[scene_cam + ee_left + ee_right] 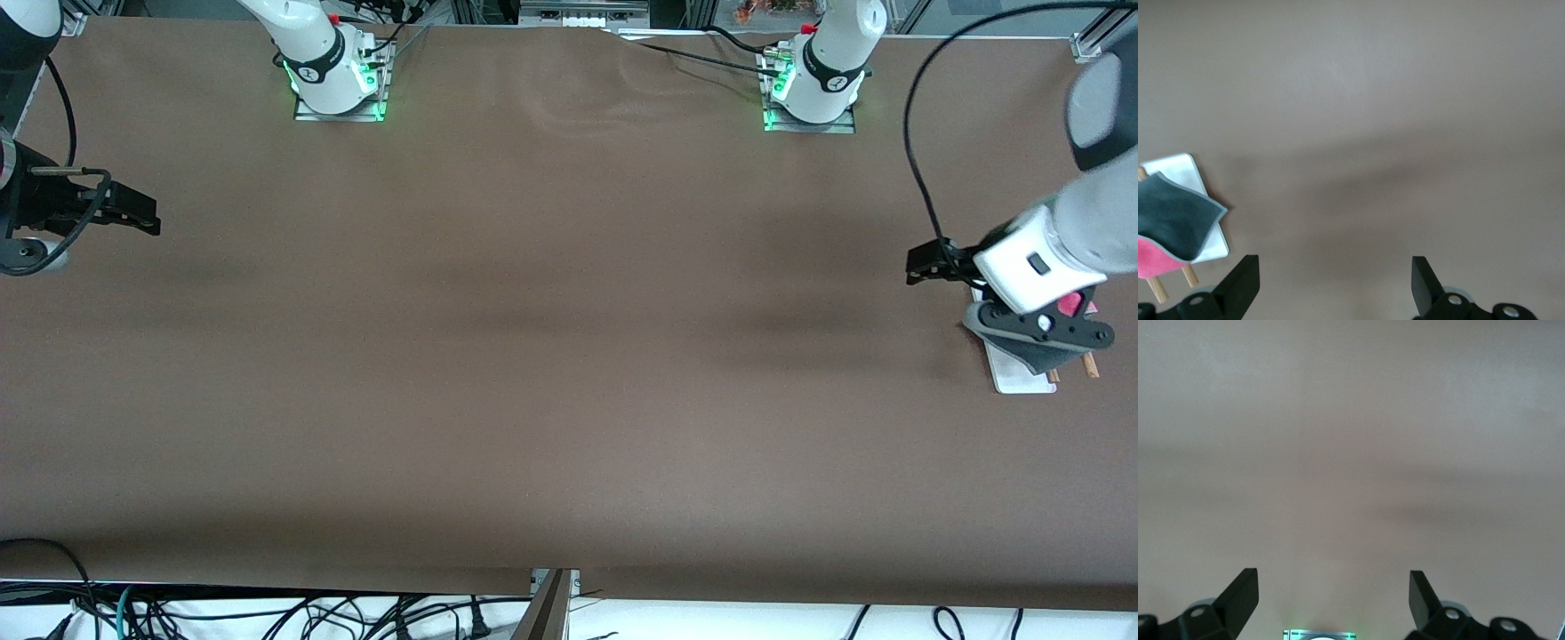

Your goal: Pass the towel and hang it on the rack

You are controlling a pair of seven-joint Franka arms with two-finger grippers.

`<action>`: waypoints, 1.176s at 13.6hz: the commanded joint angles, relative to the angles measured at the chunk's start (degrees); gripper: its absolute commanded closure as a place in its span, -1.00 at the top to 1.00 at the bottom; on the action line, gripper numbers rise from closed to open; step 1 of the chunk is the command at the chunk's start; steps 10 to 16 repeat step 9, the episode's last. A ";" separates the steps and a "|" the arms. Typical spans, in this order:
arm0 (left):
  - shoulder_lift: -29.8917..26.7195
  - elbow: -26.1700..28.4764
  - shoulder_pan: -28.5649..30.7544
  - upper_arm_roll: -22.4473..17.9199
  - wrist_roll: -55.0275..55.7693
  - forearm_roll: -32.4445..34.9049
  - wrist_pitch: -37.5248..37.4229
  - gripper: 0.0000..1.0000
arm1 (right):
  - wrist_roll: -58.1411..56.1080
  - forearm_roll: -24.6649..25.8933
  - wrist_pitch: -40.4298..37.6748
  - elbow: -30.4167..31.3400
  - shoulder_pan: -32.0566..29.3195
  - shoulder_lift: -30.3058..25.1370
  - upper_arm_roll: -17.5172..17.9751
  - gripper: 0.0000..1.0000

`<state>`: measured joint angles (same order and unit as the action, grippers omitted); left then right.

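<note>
Already the towel (1171,220) lies draped over the rack (1185,175), which stands near the edge of the bench at the left arm's end. Its dark grey face is up, a pink-red part hangs lower, and the two wooden rods (1157,291) poke out from under it. So the hanging looks done, or nearly so.

The left gripper (925,265) is in the air beside the rack, over bare bench just toward the middle. Its fingers stand wide apart and hold nothing, which fits a cloth that has been let go.

The right gripper (142,213) waits over the edge of the bench at the right arm's end, well apart from the rack. It too is spread fully and empty; its wrist view shows only bare bench and its own base plate (1319,635), so its share of the pass seems over.
</note>
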<state>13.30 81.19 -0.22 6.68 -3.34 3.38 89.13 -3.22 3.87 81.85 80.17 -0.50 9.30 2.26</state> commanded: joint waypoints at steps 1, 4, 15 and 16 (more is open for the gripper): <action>-12.74 18.16 -3.81 -6.49 0.00 0.76 11.47 1.00 | -0.82 -1.06 -0.12 -0.98 -0.29 0.28 0.02 1.00; -14.18 21.29 -3.83 -7.64 0.08 -4.41 13.44 1.00 | -0.82 -1.06 -0.12 -0.98 -0.29 0.19 0.02 1.00; -14.27 21.11 -3.91 -7.64 2.37 -3.90 13.44 1.00 | -0.82 -1.06 -0.12 -0.98 -0.29 0.19 0.02 1.00; -14.27 21.11 -3.91 -7.64 2.37 -3.90 13.44 1.00 | -0.82 -1.06 -0.12 -0.98 -0.29 0.19 0.02 1.00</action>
